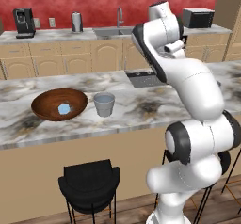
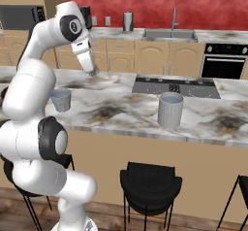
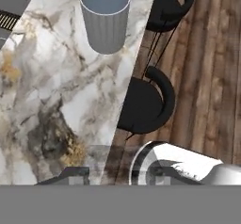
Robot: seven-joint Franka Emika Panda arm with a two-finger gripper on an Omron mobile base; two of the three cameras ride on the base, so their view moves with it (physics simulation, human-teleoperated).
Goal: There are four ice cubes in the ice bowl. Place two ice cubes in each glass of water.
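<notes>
Left base view: paper towel holder (image 1: 76,22) by sink (image 1: 114,31), stool (image 1: 90,183) under counter (image 1: 141,110)

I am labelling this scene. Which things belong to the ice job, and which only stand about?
Job: ice bowl; ice cubes in it; shorter glass; taller glass.

Standing about: paper towel holder; coffee machine; stools; cooktop.

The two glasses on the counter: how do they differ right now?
The small glass is shorter and stands beside the ice bowl; the tall glass is bigger, ribbed on its side, and stands alone near the cooktop. Both are grey-blue, upright and handleless.
</notes>
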